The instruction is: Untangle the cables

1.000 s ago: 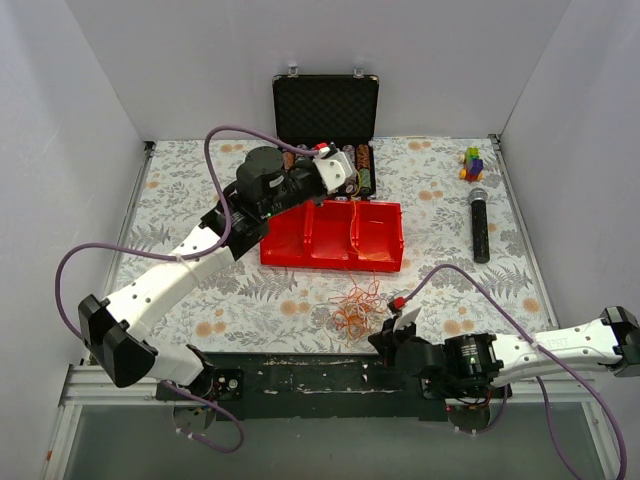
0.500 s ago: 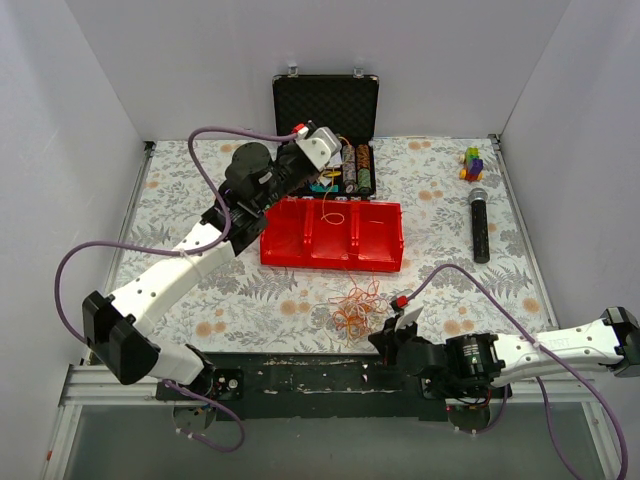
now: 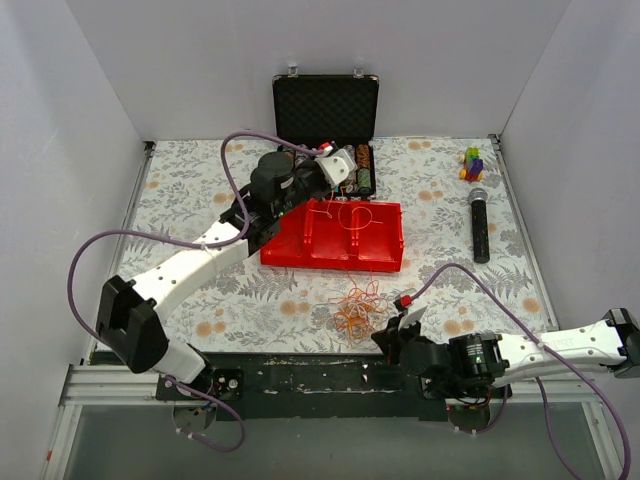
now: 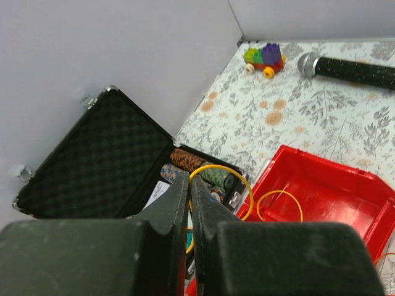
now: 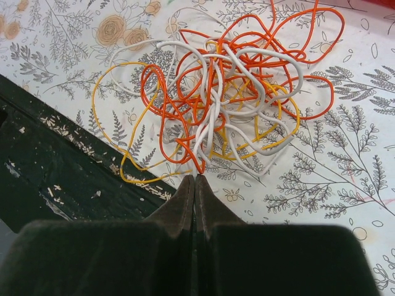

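Observation:
The cables (image 3: pixel 357 308) lie as a small tangle of orange, yellow and white wires (image 5: pixel 216 92) on the floral table, just in front of the red tray. My right gripper (image 5: pixel 195 176) is shut at the tangle's near edge, where white and orange strands run in between its fingertips. My left gripper (image 3: pixel 345 183) hangs over the back of the red tray, shut on a single yellow cable (image 4: pixel 247 185). That cable loops out from its fingertips (image 4: pixel 189 180), and a second loop of it (image 4: pixel 279 192) lies in the tray.
A red three-compartment tray (image 3: pixel 385 262) stands mid-table, with an open black case (image 3: pixel 325 100) holding poker chips behind it. A black microphone (image 3: pixel 480 228) and a small brick toy (image 3: pixel 471 163) lie at the back right. White walls enclose the table.
My left gripper shifted slightly towards the case, then came back a little lower over the tray, trailing the yellow cable into it. The right gripper has stayed by the tangle.

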